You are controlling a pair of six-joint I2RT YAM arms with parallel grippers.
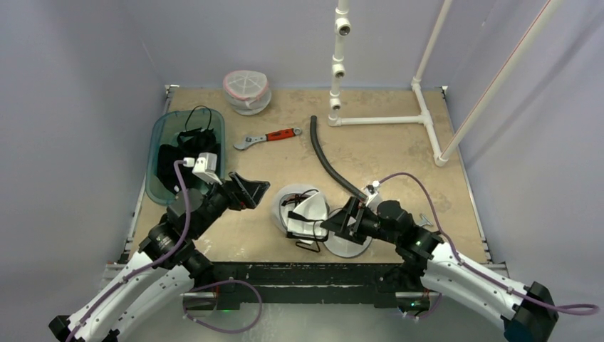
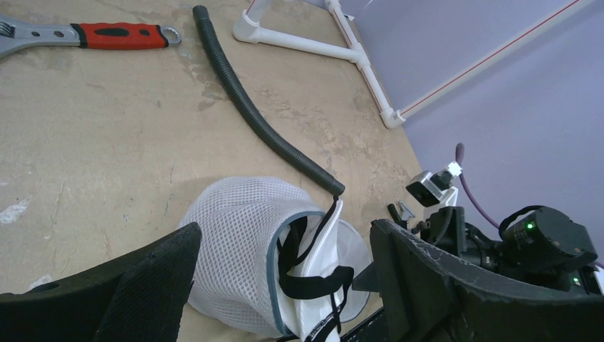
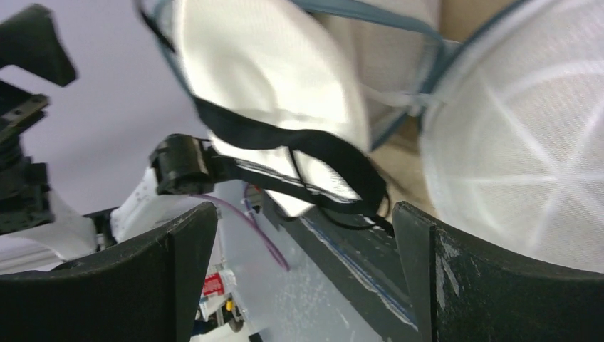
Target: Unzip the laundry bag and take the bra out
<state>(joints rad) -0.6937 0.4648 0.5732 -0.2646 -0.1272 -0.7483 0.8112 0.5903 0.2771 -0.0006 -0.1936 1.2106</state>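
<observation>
We see the laundry bag (image 1: 286,206) lying unzipped at the centre of the tabletop (image 1: 399,160), near the front edge, with its white mesh halves splayed apart. The bra (image 1: 310,214) (white cups, black straps) sits in the opening, partly out, and a black strap trails toward the front edge.

Left claw (image 1: 255,191): open, jaws wide, holding nothing. It is just left of the bag and apart from it. In its wrist view the bag (image 2: 235,242) and bra (image 2: 320,249) lie ahead, between the fingers (image 2: 121,285).

Right claw (image 1: 337,222): also open and empty, tips just beside the bra on the bag's right side. We cannot tell if it touches. Its wrist view shows a bra cup (image 3: 271,78) ahead of the gap, with nothing pinched.

Farther back:
- adjustable wrench (image 1: 268,137), red handle
- black corrugated hose (image 1: 329,162), near end close to the bag
- white PVC pipe frame (image 1: 384,120), back right
- second mesh bag (image 1: 246,91), at the back edge
- teal bin (image 1: 162,142), on the left, dark garments inside
</observation>
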